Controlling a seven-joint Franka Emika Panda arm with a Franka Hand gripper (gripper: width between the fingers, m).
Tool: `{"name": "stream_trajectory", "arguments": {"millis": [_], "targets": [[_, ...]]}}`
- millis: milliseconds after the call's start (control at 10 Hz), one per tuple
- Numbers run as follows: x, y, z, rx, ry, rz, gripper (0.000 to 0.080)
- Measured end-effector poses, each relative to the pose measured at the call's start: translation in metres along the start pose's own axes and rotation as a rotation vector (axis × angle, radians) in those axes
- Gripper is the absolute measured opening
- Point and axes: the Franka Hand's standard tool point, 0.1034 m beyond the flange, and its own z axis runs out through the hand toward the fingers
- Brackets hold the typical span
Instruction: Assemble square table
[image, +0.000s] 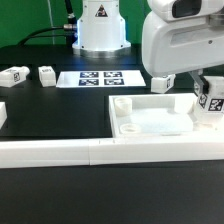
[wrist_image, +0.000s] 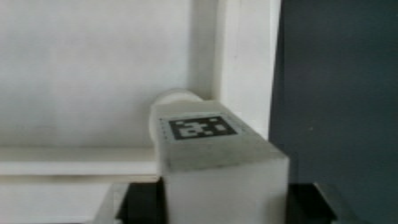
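The fingers clamp a tagged leg at the square slab, on the exterior view's right — seemingly aligning it with a corner socket; spare legs wait on the counter.

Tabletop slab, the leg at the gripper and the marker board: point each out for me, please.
Tabletop slab (image: 150, 124): exterior view, on its flat middle face.
Held leg (wrist_image: 217, 170): wrist view, on its white side below the tag.
Marker board (image: 100, 78): exterior view, at its centre between the printed tags.
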Motion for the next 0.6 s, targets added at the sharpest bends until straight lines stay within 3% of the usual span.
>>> {"name": "stream_trajectory", "arguments": {"millis": [300, 600], "targets": [[0.0019, 0.0007, 0.0010, 0.003, 0.014, 0.182, 0.0301], [-0.0034, 0.0017, 0.0013, 0.032, 0.120, 0.511, 0.0301]]}}
